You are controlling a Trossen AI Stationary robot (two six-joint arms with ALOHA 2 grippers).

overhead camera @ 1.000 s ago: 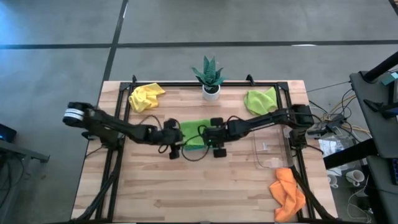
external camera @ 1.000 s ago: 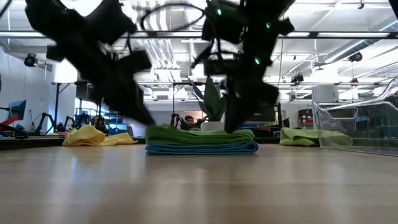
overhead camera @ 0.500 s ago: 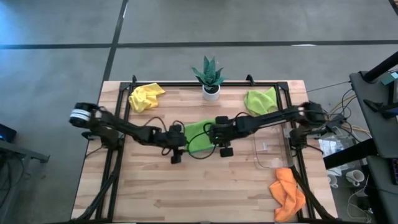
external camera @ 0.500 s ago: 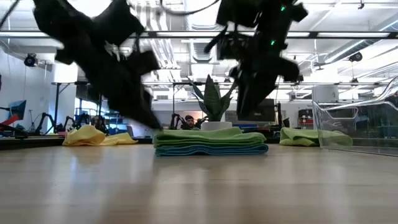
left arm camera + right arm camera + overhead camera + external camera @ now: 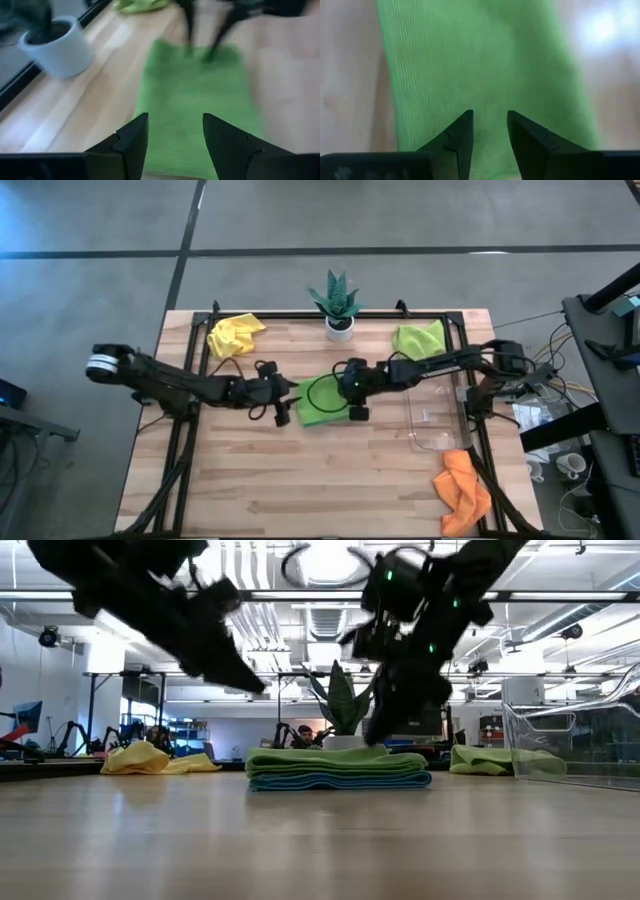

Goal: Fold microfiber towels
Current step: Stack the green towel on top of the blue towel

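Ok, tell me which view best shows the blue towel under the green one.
The low view: the light blue towel lies folded beneath the folded green towel, its whole edge visible. In the high view and both wrist views the green towel covers it, so little or none of the blue can be seen.

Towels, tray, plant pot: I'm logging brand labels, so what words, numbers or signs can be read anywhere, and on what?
None can be read.
Folded green towel: no tag or print.
White plant pot: plain.
Clear tray: unmarked.
Room behind the table in the low view: any signs too small to read.
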